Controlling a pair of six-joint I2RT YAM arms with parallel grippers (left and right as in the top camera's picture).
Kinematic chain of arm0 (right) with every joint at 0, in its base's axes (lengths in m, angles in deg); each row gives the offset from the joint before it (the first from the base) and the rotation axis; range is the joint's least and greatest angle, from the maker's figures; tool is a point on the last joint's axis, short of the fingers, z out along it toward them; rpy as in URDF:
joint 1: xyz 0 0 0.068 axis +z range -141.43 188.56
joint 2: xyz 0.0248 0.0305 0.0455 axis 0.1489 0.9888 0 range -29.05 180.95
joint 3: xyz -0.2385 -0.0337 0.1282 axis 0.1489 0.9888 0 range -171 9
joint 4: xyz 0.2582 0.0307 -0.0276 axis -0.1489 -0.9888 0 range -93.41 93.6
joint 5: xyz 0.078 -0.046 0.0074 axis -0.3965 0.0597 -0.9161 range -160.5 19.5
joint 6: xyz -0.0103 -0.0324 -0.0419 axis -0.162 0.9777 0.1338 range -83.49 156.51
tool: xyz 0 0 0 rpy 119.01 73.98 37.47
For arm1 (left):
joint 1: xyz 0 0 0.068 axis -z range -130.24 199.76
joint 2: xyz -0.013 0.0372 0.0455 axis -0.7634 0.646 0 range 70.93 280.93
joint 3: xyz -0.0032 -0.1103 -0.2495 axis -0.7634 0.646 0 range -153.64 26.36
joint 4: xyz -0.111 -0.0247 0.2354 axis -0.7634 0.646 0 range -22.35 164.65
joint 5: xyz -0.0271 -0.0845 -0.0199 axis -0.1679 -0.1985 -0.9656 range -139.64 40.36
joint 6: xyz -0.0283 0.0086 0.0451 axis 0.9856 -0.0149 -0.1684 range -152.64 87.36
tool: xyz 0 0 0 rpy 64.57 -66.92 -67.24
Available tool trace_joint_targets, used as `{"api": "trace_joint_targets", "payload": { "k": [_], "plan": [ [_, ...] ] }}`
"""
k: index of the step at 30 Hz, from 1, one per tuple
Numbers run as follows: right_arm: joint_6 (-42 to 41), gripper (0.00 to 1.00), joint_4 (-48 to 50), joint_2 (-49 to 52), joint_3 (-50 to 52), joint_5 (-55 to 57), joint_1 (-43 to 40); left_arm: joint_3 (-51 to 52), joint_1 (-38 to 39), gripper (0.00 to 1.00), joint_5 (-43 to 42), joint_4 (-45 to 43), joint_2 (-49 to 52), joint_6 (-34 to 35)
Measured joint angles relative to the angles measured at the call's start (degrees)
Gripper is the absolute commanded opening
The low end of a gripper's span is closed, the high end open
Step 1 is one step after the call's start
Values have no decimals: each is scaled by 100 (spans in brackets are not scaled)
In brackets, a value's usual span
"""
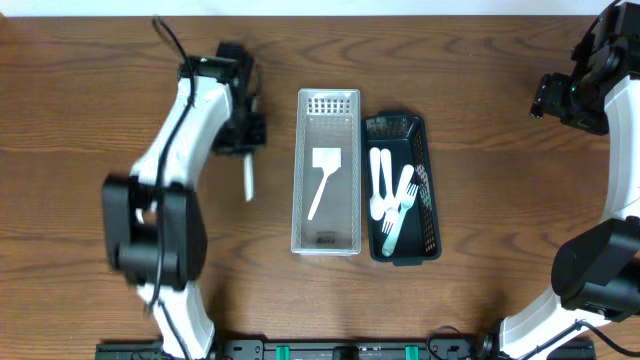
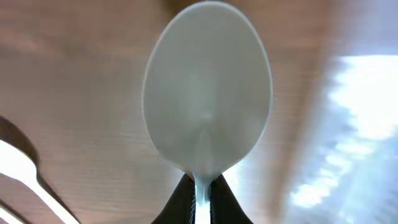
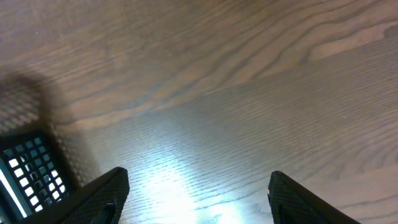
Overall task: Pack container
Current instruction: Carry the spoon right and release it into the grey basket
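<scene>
My left gripper (image 1: 247, 152) is shut on a white plastic spoon (image 1: 248, 180) and holds it over the table, left of the clear container (image 1: 302, 170). In the left wrist view the spoon's bowl (image 2: 207, 93) fills the frame, its handle pinched between my fingers (image 2: 202, 199). The clear container holds a white spatula (image 1: 322, 178). The black basket (image 1: 430, 200) to its right holds white spoons and forks (image 1: 392, 200). My right gripper (image 3: 198, 196) is open and empty, over bare table at the far right (image 1: 545, 98).
The black basket's corner (image 3: 28, 171) shows at the left edge of the right wrist view. The wooden table (image 1: 500, 290) stretches around both containers.
</scene>
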Motion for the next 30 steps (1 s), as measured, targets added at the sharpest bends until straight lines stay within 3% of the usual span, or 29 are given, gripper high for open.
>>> {"api": "trace_joint_targets", "payload": {
  "k": [7, 13, 19, 22, 30],
  "plan": [
    [2, 75, -2, 0, 0, 0, 0, -341, 1478, 6, -31, -289, -1320, 190],
    [2, 75, -4, 0, 0, -2, 0, -275, 2083, 6, -42, -573, -782, 378],
    [2, 75, -26, 0, 0, 0, 0, -195, 2065, 7, -39, -603, 26, 544],
    [2, 75, -44, 0, 0, 0, 0, -192, 1958, 29, -37, -601, 289, 568],
    [48, 76, -39, 0, 0, 0, 0, -186, 1731, 40, -17, -527, 223, 575]
  ]
}}
